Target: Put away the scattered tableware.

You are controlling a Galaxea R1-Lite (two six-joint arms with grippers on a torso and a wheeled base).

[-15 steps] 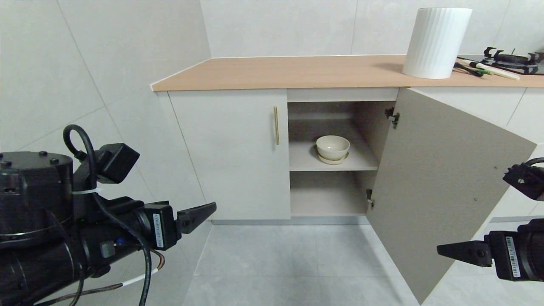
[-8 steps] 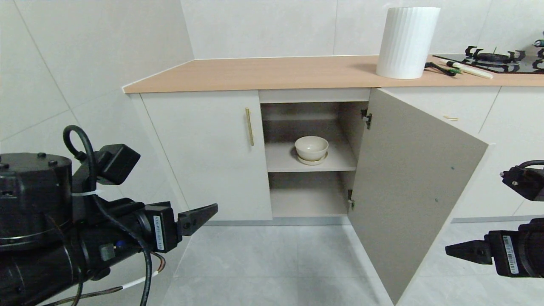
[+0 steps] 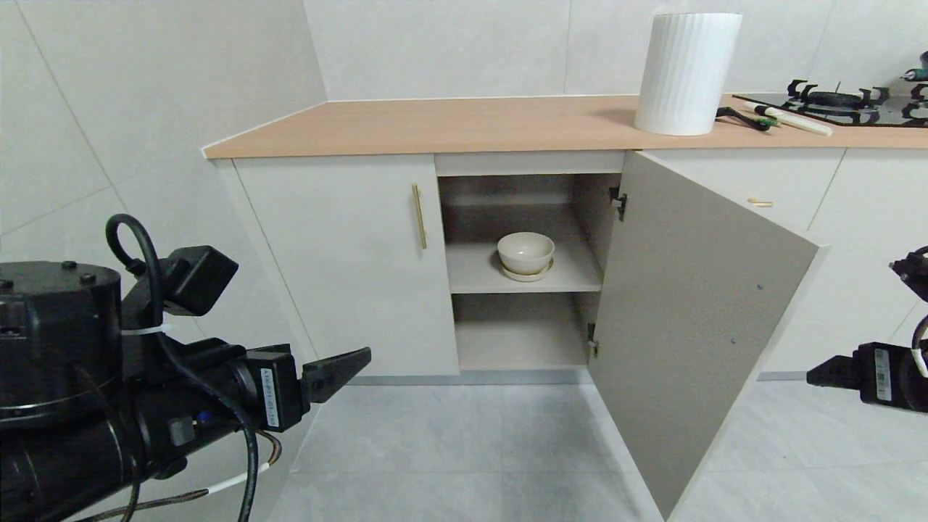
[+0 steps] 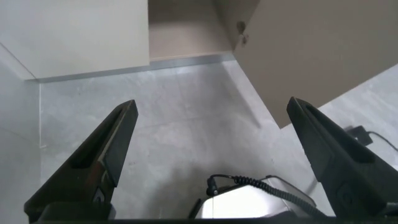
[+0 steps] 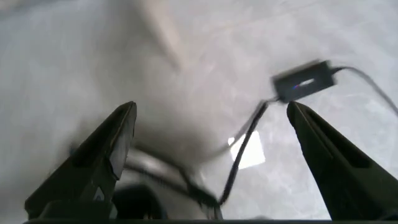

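Observation:
A cream bowl (image 3: 525, 251) sits on a small plate (image 3: 528, 275) on the middle shelf of the open cabinet (image 3: 478, 272). My left gripper (image 3: 355, 359) hangs low at the left, well short of the cabinet and over the floor, open (image 4: 211, 106) with nothing between its fingers. At the right edge my right gripper (image 3: 815, 377) is held out past the open door, also open (image 5: 210, 107) and holding nothing.
The cabinet's right door (image 3: 696, 304) swings far out into the floor space; the left door (image 3: 348, 254) is closed. On the wooden countertop (image 3: 435, 123) stand a white ribbed cylinder (image 3: 687, 72), some utensils (image 3: 786, 117) and a stove (image 3: 841, 98). A cable with a black box (image 5: 303, 81) lies on the floor.
The camera has swung, so the cabinet sits farther left in the picture. My right gripper has pulled toward the right edge. The left arm has kept still.

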